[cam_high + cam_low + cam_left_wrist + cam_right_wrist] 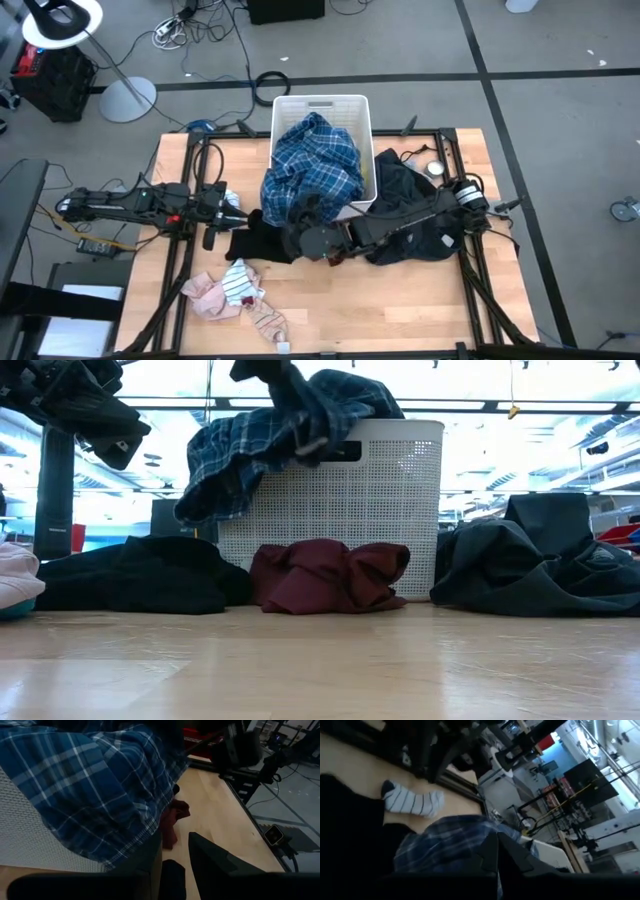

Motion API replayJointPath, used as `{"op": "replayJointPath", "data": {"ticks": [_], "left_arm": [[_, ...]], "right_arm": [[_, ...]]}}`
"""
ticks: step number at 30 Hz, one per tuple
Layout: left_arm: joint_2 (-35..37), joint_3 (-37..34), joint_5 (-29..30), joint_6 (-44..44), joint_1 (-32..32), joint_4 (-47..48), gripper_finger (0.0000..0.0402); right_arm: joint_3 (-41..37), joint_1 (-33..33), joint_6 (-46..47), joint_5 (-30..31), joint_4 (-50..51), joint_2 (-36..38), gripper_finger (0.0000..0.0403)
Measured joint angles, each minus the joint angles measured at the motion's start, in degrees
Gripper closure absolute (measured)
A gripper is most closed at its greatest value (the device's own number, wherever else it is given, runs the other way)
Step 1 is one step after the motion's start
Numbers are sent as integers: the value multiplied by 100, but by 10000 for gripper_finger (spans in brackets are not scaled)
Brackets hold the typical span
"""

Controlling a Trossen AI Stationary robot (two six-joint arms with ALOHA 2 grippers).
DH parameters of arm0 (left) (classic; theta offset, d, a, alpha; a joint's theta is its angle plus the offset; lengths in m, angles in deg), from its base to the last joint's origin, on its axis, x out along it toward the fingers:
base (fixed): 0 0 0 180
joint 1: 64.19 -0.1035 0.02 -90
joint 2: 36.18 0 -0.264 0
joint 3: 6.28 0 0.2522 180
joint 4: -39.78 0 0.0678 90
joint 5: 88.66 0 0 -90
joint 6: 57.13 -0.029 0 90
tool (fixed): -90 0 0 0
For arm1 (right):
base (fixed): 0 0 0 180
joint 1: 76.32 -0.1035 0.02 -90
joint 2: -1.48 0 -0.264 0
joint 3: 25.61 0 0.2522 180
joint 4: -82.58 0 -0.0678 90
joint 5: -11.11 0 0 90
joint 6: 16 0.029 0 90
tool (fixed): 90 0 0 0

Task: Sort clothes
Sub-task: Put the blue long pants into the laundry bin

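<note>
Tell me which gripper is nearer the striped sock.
Left. The left gripper sits at the table's left, just above the striped sock with bare wood between. The right gripper, shut on the blue plaid shirt, is farther toward the middle.

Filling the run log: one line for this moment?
right pincer: shut on plaid shirt, lifting | left pincer: waiting by black garment | shirt half in basket

I work in a lab or workshop hall: grey floor with loose cables, a ring lamp, equipment racks, ceiling strip lights.
</note>
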State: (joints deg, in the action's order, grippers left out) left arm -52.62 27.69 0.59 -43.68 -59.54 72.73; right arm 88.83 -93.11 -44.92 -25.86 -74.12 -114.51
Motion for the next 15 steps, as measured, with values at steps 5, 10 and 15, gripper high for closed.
{"op": "replayJointPath", "data": {"ticks": [5,10,15], "left_arm": [[0,0,-39,-4,-2,2,300],[0,0,-39,-46,-2,4,300],[0,0,-41,-101,-2,4,300]], "right_arm": [[48,140,170,-246,283,-3,400],[52,24,149,-284,697,-3,377],[52,-134,177,-374,843,-3,336]]}}
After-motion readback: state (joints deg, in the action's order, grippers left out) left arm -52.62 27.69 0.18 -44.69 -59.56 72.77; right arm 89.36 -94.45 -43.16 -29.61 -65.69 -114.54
